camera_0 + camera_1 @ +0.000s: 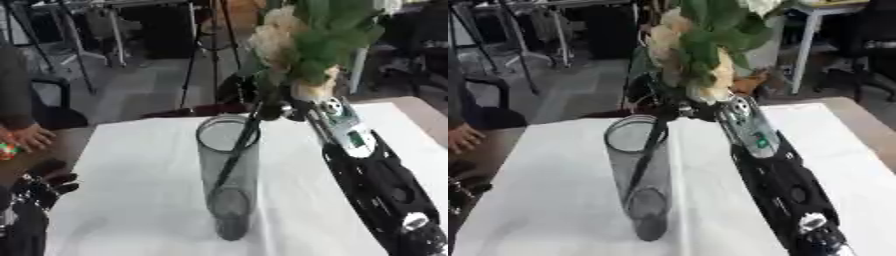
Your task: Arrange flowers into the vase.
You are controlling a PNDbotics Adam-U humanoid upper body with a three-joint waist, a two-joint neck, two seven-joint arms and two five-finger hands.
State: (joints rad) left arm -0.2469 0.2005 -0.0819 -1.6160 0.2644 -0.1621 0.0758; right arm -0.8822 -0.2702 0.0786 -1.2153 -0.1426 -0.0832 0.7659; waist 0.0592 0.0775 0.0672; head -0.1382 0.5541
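Note:
A tall clear glass vase (229, 175) stands upright in the middle of the white table (131, 200). My right hand (271, 107) is above the vase's far rim, shut on a bunch of cream flowers with green leaves (302, 42). The dark stems (238, 145) slant down into the vase and reach toward its bottom. The blooms rise above the hand to the top of the view. My left hand (48, 187) hovers above the lower left edge of the table with its fingers spread open, holding nothing.
A person's hand (24, 137) lies at the far left on the brown table edge beside a small colourful thing (7, 150). Tripods and chairs stand behind the table. White cloth lies bare on both sides of the vase.

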